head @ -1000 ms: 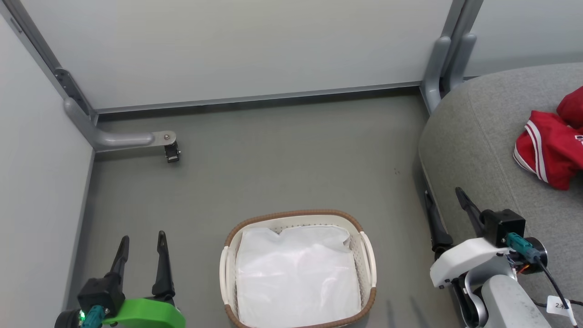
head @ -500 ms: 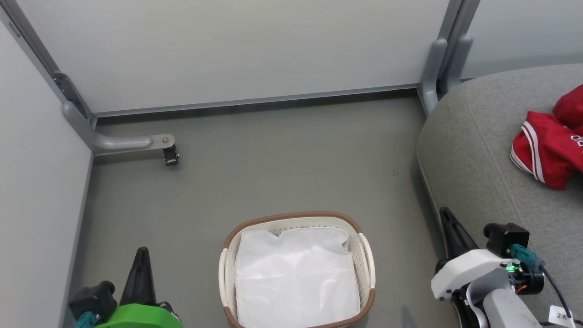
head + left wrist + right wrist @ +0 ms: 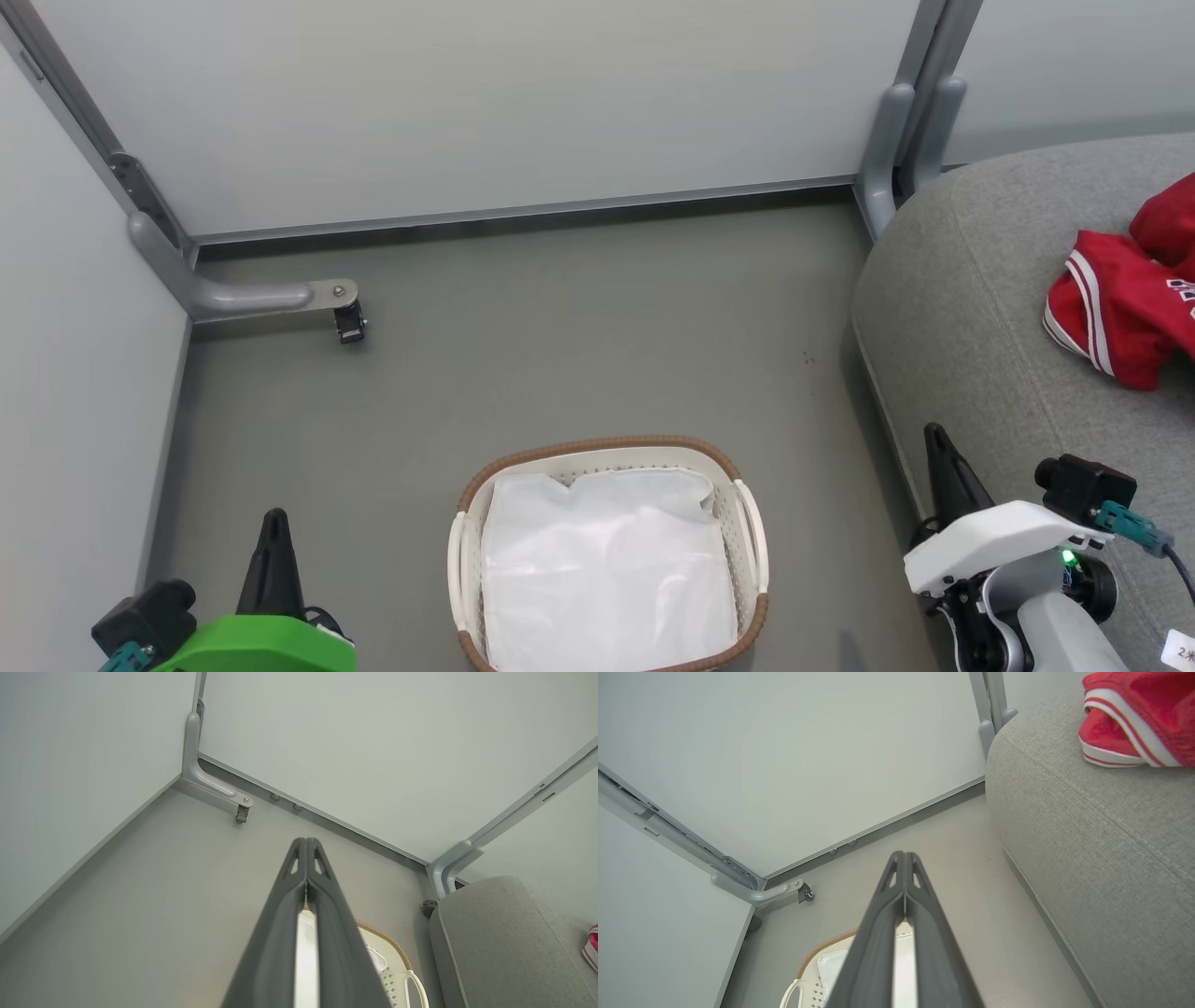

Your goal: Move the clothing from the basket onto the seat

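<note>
Clothing: both pieces are on the large grey woven-fabric upholstered seat [image 3: 980, 308], at the right of the scene. The red jersey with white stripes and white lettering [image 3: 1116, 317] lies crumpled on the seat top. The plain red garment [image 3: 1167, 219] sits just beyond it, touching it. Both are cut off by the right edge of the head view.

The oval white perforated plastic basket with a brown woven rim [image 3: 607, 444] stands on the grey floor [image 3: 560, 355], near centre, well apart from the clothing. Inside it I see a white cloth sheet [image 3: 607, 569] across the bottom; I can't tell whether anything lies under it.

The left gripper [image 3: 274, 515] is at near left. The right gripper [image 3: 934, 431] is at near right, beside the seat's edge. Each has its fingers pressed together with nothing between them; both wrist views agree.

Handling, my judgement:
- The fabric looks light, limp and thin, probably slick, and not fragile.
- With no stiffness it would drape and trail from a single pinch.
- The best hold is a raised fold or the jersey's striped hem, where the cloth doubles up. The right wrist view shows such a rolled edge facing me.
- I'd avoid a flat single layer, since the fingers could skid or catch the upholstery.

The task looks likely done, unless red cloth hides under the sheet.
</note>
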Controlling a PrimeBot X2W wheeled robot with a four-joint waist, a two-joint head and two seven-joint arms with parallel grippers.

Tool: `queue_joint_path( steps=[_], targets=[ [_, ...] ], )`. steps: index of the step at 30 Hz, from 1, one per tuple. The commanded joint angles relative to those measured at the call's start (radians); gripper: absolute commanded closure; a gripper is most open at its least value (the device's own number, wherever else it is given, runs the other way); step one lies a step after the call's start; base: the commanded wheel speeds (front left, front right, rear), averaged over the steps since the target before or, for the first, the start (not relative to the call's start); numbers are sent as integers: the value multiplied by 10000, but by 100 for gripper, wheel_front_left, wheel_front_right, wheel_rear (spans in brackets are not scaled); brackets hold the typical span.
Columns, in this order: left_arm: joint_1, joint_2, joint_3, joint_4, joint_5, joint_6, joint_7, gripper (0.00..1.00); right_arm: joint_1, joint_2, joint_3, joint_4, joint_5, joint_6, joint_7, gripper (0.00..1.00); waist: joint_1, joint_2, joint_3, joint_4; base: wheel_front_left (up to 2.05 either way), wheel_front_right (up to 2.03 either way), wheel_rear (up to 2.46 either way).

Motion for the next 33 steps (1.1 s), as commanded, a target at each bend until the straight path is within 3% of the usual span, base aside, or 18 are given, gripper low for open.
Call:
queue_joint_path(
  steps=[1,33],
  targets=[
    [-331,32,53,-172,-381,-68,61,100,-59,-59,-71,-211,370,-2,93,100,0,-1,-5,-1,0,0,0],
    [-731,58,414,-332,-4512,-176,1199,100,277,-52,-573,-918,4600,-5,1227,100,0,-1,-141,-41,0,0,0]
  ],
)
